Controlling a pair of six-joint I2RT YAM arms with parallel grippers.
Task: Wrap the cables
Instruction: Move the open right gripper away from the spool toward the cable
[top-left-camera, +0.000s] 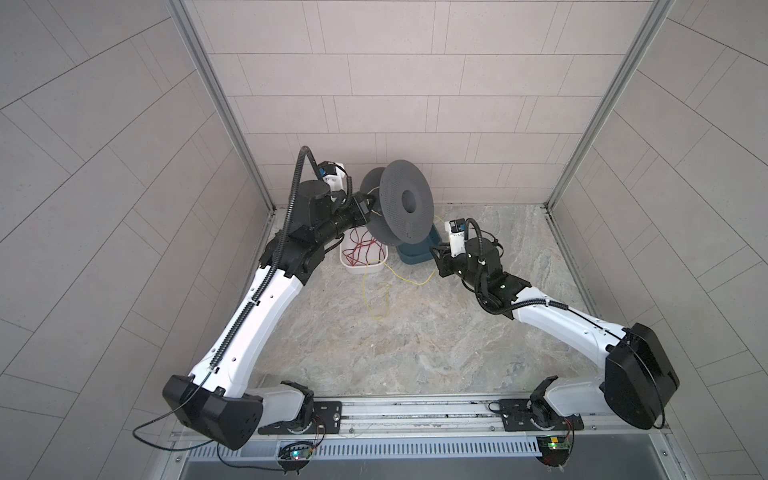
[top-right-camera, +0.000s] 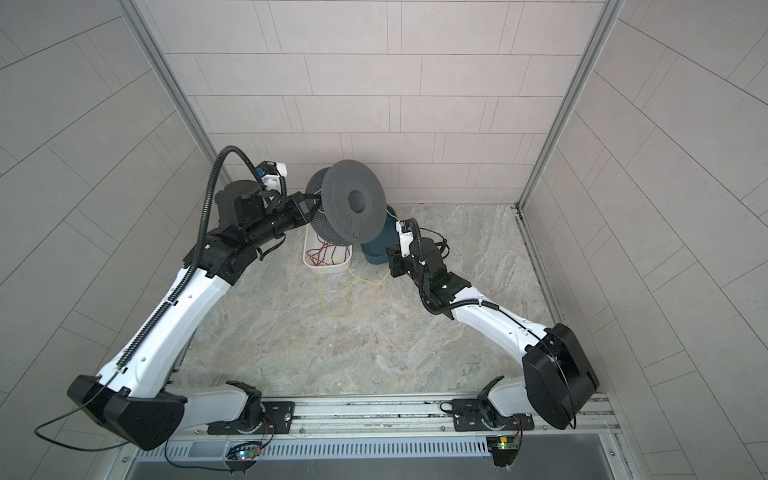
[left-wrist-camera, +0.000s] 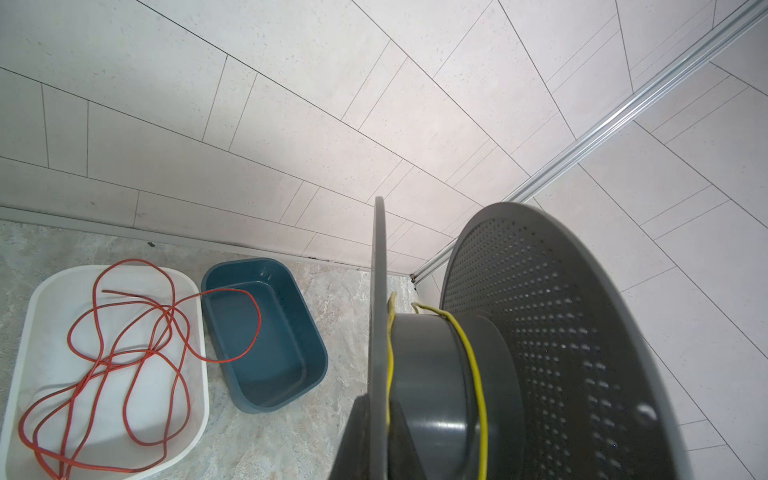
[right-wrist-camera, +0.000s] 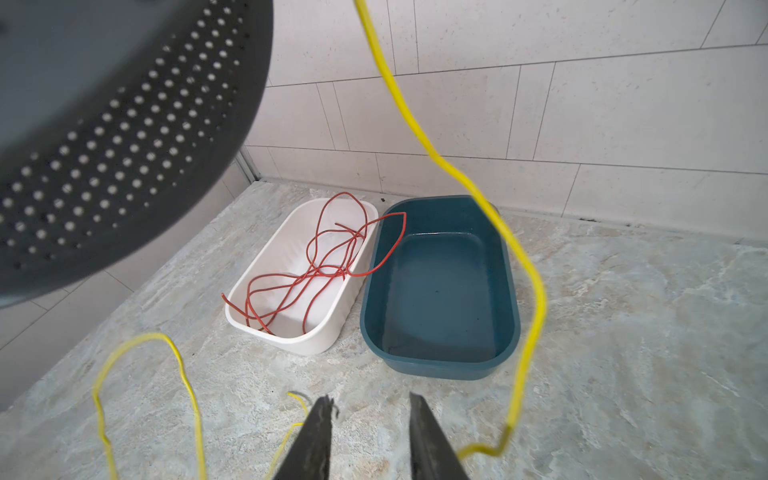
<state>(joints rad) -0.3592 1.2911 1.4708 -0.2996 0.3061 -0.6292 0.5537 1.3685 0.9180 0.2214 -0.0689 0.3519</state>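
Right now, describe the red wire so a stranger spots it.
Under the raised grey spool, by the back wall, sit a white tub and a blue tub. The red wire lies tangled in the white one, one loop over the blue; the yellow wire hangs from the spool.

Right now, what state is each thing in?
Spool: held aloft, tilted.
Left pincer: shut on the spool's rim.
Right pincer: open, empty.
Yellow wire: partly round the spool, rest trailing onto the table.
Red wire: loose in the white tub, one loop over the blue tub.
White tub: holds red wire.
Blue tub: otherwise empty.
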